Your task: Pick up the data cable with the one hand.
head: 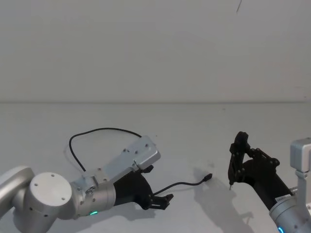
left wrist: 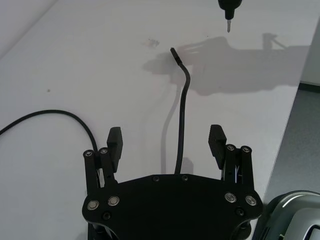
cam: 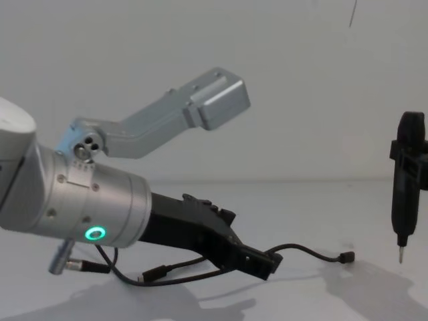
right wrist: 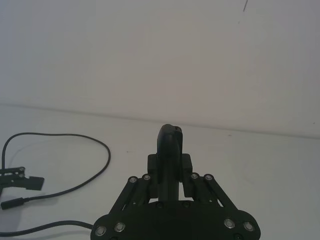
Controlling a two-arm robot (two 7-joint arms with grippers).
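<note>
We have the left claw (head: 162, 200) down low over the white worktop (head: 204, 126), its fingers (left wrist: 115, 142) spread wide. In the left wrist view the data cable (left wrist: 182, 115) runs straight up the gap between them, clear of both fingers, then slips out of sight under the palm. From the head we catch a loop of the cable behind the silver left arm (head: 48, 194), and a short tail out front that ends in a small plug (head: 208, 177). The arm hides the stretch in between. From the chest the claw's tips sit right at the cord, and we cannot tell whether they touch it.

On the other side, the right claw (head: 245, 154) is pinched on a black pen-like tool (head: 236, 145). The tool stands upright with its metal tip pointing down, near the plug but apart from it. The right arm is cut off at the frame edge, and in the right wrist view the claw's own body hides the tool's tip.
</note>
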